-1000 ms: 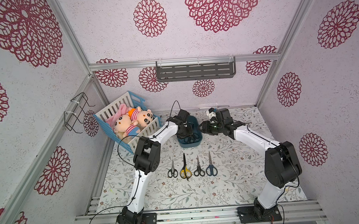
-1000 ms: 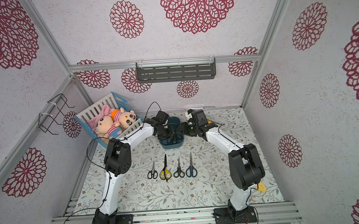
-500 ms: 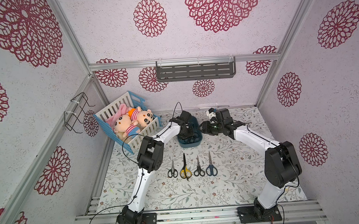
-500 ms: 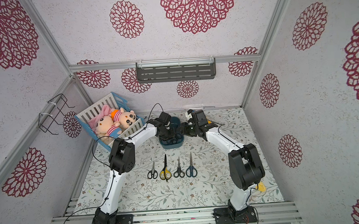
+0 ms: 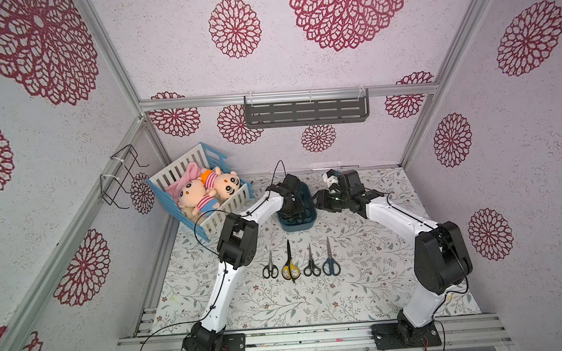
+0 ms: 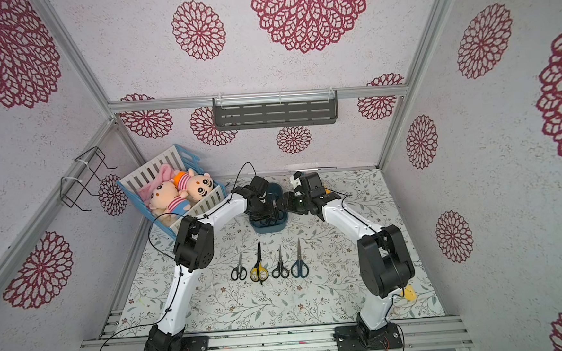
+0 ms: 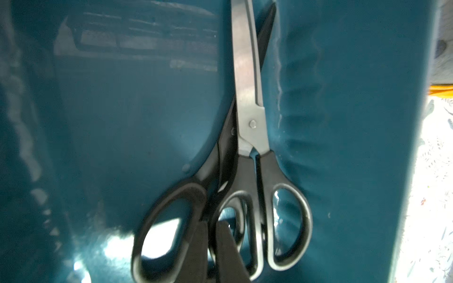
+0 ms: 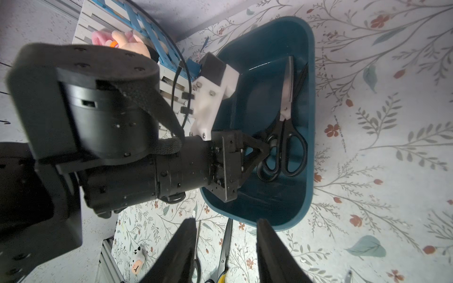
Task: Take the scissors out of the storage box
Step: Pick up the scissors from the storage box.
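Handles are what we go for. The left gripper (image 7: 211,227) reaches down into the storage box (image 8: 309,117) with its jaws pressed together on the loop rims of the black-handled scissors (image 7: 247,137), two pairs stacked along one long wall. We judge the loops to be the only raised edge worth pinching, since the blades lie flat against the floor and wall. Whether one pair or both is caught, we cannot tell.

The right gripper (image 8: 226,224) hangs just outside the box, jaws partly apart and empty, likely keeping clear or ready to steady the tub. Four pairs already lie on the floral mat (image 5: 373,277), the yellow-and-black pair (image 5: 290,270) and the blue-handled pair (image 5: 330,267) among them. They lie side by side with blades pointing away, so none overlap.

Against a second ago, the left wrist sits lower in the box and its elbow has swung slightly toward the middle. The right arm and the laid-out row are unchanged.
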Available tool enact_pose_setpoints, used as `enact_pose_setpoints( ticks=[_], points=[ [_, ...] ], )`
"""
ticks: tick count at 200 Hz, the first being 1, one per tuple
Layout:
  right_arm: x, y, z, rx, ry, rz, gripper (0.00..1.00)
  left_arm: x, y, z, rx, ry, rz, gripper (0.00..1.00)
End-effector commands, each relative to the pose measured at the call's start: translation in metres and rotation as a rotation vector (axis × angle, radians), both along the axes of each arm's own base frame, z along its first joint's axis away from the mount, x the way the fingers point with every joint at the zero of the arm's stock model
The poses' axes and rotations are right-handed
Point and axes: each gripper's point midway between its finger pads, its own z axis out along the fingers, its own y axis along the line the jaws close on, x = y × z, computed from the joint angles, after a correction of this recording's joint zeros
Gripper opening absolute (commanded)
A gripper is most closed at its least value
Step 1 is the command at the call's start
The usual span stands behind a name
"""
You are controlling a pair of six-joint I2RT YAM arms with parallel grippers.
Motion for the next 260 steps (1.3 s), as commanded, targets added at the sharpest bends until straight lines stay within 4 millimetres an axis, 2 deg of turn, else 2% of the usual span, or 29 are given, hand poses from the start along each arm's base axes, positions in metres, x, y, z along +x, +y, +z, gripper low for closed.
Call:
enact_pose_setpoints(
  ticks=[1, 27, 42, 72, 90, 142, 185, 204, 260],
  points=[
    [-0.001, -0.005, 0.016, -0.002, -0.053, 0.003, 0.45, -0.008, 0.007, 0.005, 0.019, 0.000, -0.010, 0.00],
    [-0.002, -0.003, 0.019, 0.000, -0.082, 0.023, 0.46, -0.002, 0.007, 0.052, -0.023, -0.133, -0.043, 0.00],
    [0.000, -0.003, 0.024, 0.012, -0.104, 0.028, 0.49, -0.003, 0.012, 0.077, -0.044, -0.184, -0.057, 0.00],
    [0.002, 0.002, 0.045, 0.058, -0.168, 0.040, 0.53, -0.014, 0.010, 0.105, -0.092, -0.222, -0.108, 0.00],
    [0.003, 0.006, 0.044, 0.060, -0.167, 0.054, 0.54, -0.020, 0.006, 0.120, -0.134, -0.247, -0.131, 0.00],
    [0.002, 0.011, 0.039, 0.058, -0.153, 0.050, 0.54, -0.032, 0.002, 0.147, -0.163, -0.298, -0.160, 0.00],
    [-0.001, 0.020, 0.040, 0.087, -0.160, 0.082, 0.54, -0.037, -0.003, 0.157, -0.171, -0.308, -0.189, 0.00],
    [-0.002, 0.025, 0.034, 0.084, -0.147, 0.093, 0.55, -0.038, -0.006, 0.162, -0.183, -0.317, -0.193, 0.00],
    [0.004, 0.025, 0.026, 0.084, -0.127, 0.073, 0.54, -0.044, -0.017, 0.177, -0.209, -0.339, -0.209, 0.00]
  ],
)
